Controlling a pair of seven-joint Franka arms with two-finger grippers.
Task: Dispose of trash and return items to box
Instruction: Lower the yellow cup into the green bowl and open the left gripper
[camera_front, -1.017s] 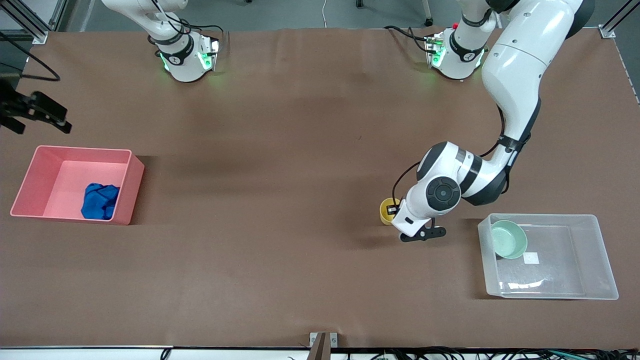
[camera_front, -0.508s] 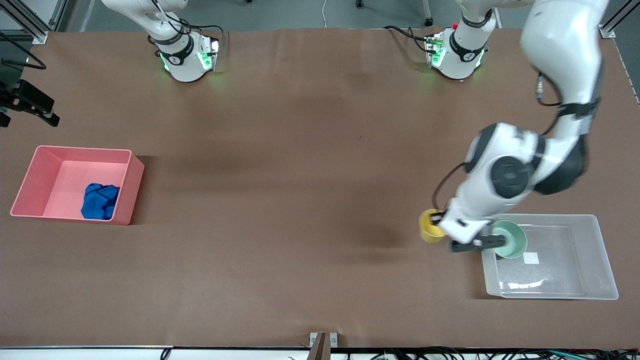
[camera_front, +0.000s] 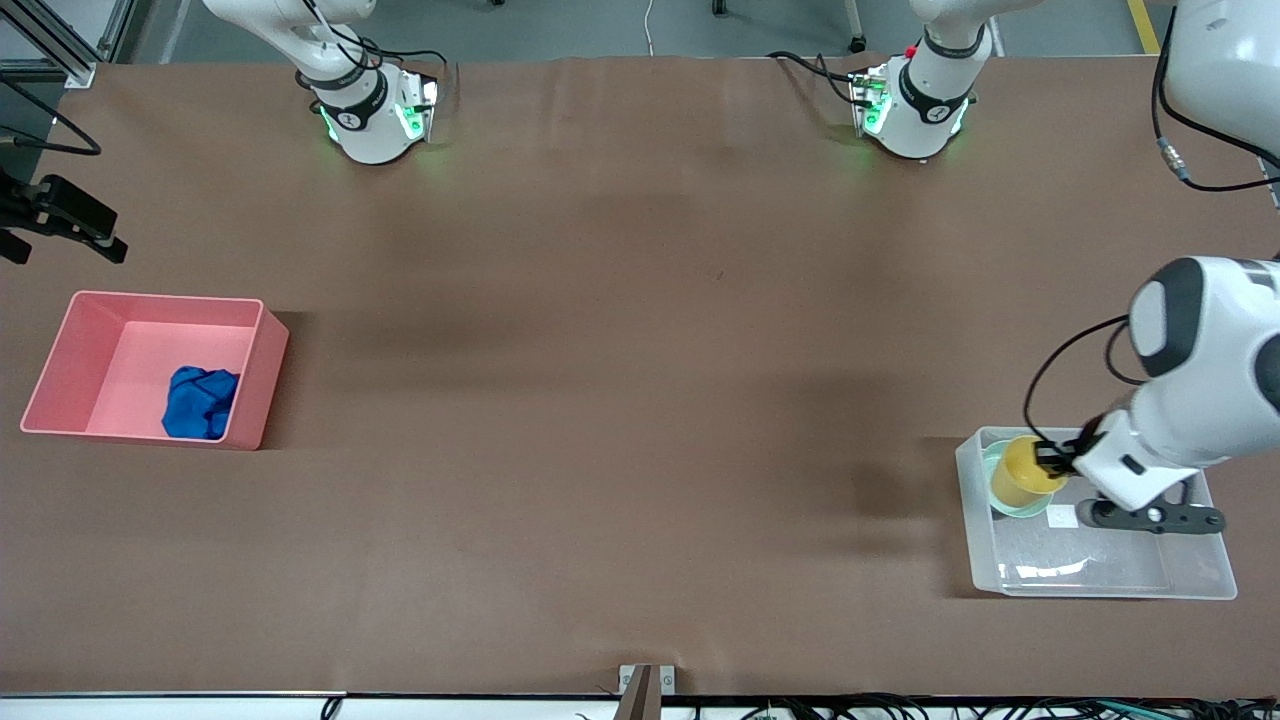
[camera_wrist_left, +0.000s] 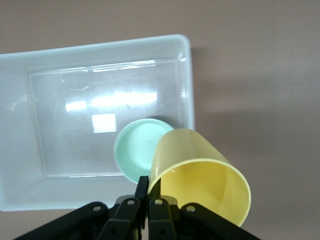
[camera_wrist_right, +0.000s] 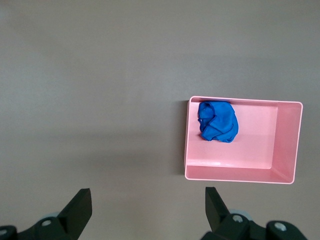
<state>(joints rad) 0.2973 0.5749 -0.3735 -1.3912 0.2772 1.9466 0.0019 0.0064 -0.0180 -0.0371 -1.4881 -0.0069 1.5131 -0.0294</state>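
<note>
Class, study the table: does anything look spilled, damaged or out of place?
Nothing stands out. The deep blue wad lies in the pink bin, the mint-green bowl sits in the clear plastic tub, and the left gripper holds the yellow cup tilted over that bowl.

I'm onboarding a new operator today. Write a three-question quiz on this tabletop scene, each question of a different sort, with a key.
1. True or false: the left gripper holds the small round yellow cup.
2. The crumpled deep blue wad lies in: A) the clear plastic tub B) the pink rectangular bin C) the brown table.
3. Fill in: the cup hangs over the pale mint-green ____.

Key: 1 true; 2 B; 3 bowl. The right gripper waits open.
</note>
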